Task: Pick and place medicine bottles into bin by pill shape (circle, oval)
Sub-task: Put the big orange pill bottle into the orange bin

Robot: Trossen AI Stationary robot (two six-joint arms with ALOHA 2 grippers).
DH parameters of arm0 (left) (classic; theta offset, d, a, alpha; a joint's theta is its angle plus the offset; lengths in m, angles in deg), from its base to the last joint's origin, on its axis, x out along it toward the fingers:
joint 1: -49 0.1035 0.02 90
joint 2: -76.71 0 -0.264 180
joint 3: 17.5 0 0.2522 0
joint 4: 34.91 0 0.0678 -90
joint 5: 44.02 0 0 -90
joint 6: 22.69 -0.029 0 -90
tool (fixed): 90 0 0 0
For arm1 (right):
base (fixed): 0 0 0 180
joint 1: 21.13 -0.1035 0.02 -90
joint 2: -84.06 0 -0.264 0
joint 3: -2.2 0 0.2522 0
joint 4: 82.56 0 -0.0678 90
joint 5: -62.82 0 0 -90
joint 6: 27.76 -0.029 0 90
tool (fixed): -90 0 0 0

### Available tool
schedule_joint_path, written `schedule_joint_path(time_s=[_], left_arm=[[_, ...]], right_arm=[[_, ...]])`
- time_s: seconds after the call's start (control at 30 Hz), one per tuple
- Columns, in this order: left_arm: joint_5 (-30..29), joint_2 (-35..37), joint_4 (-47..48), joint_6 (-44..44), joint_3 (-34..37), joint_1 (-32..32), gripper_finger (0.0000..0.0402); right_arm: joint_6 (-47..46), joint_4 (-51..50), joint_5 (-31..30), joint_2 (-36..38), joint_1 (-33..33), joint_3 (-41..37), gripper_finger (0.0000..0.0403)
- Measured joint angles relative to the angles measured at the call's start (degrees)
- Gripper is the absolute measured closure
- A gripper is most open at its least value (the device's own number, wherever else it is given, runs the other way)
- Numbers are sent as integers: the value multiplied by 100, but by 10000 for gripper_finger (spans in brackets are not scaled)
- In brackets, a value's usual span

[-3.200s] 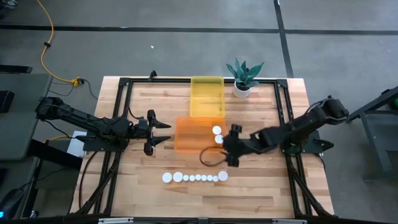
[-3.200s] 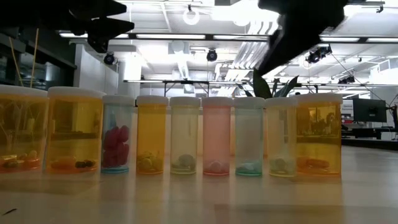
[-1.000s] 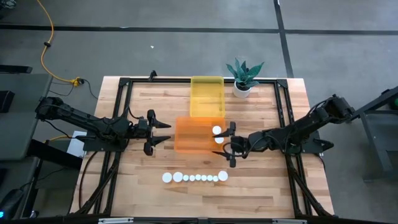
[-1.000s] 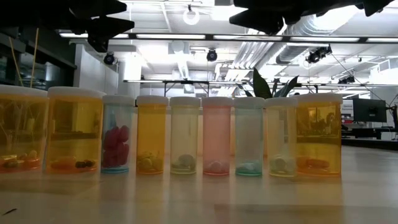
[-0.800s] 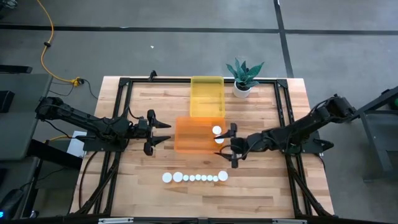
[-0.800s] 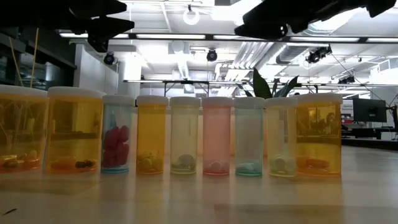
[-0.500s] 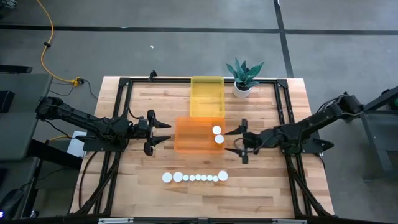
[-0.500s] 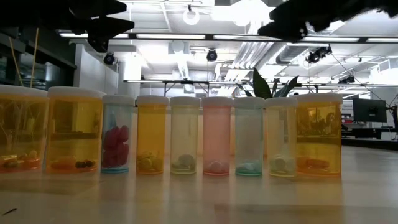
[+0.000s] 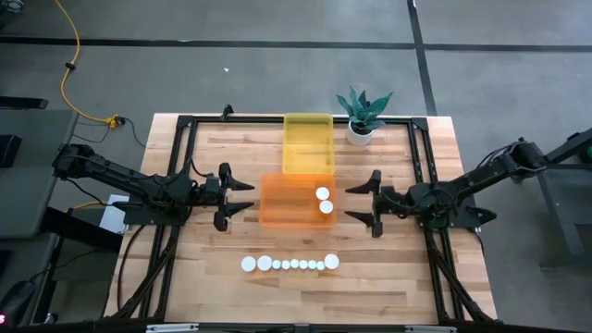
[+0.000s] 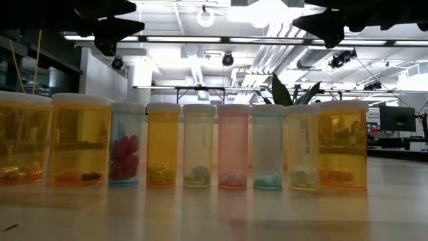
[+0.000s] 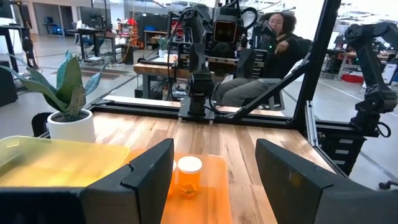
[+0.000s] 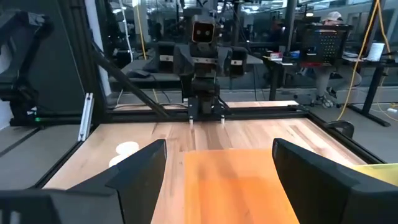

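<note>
1. The right hand (image 9: 363, 203) is hovering open and empty beside the orange bin (image 9: 289, 201); the left hand (image 9: 242, 197) is waiting open opposite.
2. Two medicine bottles (image 9: 323, 201) are sitting in that bin; the rest (image 9: 290, 264) are lining the counter (image 9: 398, 268).
3. They are probably light, rigid and slick: grip the body below the cap.

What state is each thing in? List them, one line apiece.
Left tool: open, empty, beside the orange bin.
Right tool: open, empty, right of the orange bin.
Orange bin: holds two capped bottles.
Yellow bin: no bottle visible inside.
Row of bottles: upright, capped, on the table.
Plant pot: upright.
</note>
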Motion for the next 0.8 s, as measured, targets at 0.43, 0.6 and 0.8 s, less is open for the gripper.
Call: schedule_joint_path(time_s=[0.43, 0.6, 0.8], left_arm=[[0, 2, -90, 21, 0, 1, 186], [0, 0, -91, 21, 0, 0, 186], [326, 0, -95, 21, 0, -1, 186]], right_arm=[[0, 0, 35, 0, 0, 0, 116], [2, -2, 33, -2, 0, 0, 116], [-1, -41, 33, -2, 0, 0, 116]])
